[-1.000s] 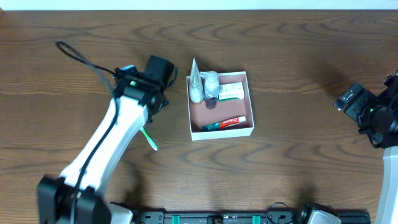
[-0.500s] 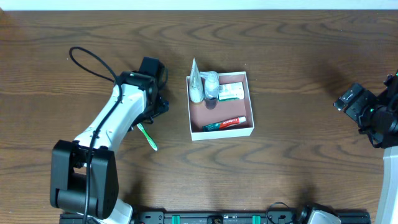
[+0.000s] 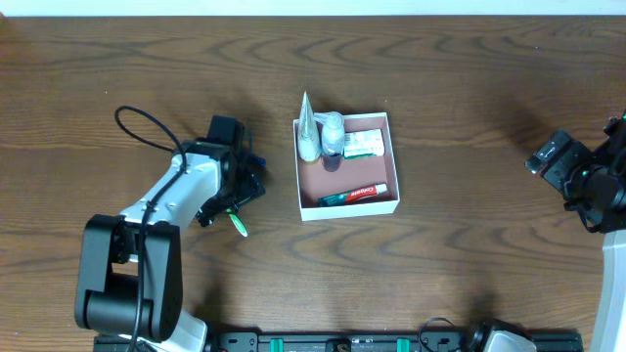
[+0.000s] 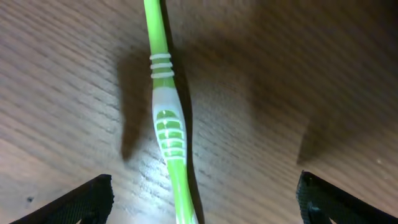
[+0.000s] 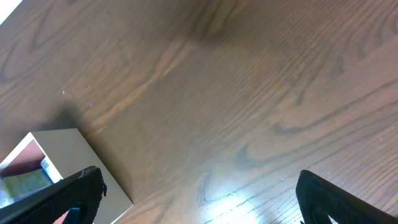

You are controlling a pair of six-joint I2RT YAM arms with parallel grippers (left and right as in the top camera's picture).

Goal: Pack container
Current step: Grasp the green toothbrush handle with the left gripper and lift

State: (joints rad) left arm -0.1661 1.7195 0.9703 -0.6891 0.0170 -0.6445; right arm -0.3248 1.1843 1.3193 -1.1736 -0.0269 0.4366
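Observation:
The container (image 3: pixel 298 168) is a shallow white square box with a reddish-brown floor, at the table's middle. In it lie a white tube (image 3: pixel 307 131), a small bottle (image 3: pixel 334 136), a green-white carton (image 3: pixel 364 145) and a toothpaste box (image 3: pixel 353 194). A green and white toothbrush (image 3: pixel 238 224) lies on the wood left of the box. My left gripper (image 3: pixel 233 198) hangs open right over it, and the handle (image 4: pixel 168 127) runs between the two spread fingers without touching them. My right gripper (image 3: pixel 559 164) stands open and empty at the far right. The container's corner (image 5: pixel 81 163) shows at its lower left.
A black cable (image 3: pixel 147 127) loops behind the left arm. The left arm's base (image 3: pixel 127 284) stands at the front left, and a dark rail (image 3: pixel 391 342) runs along the front edge. Bare wood (image 3: pixel 469 176) lies between the box and the right arm.
My left gripper has come forward from beside the box's far left corner, down over the toothbrush, its jaws still open. The right arm has not moved.

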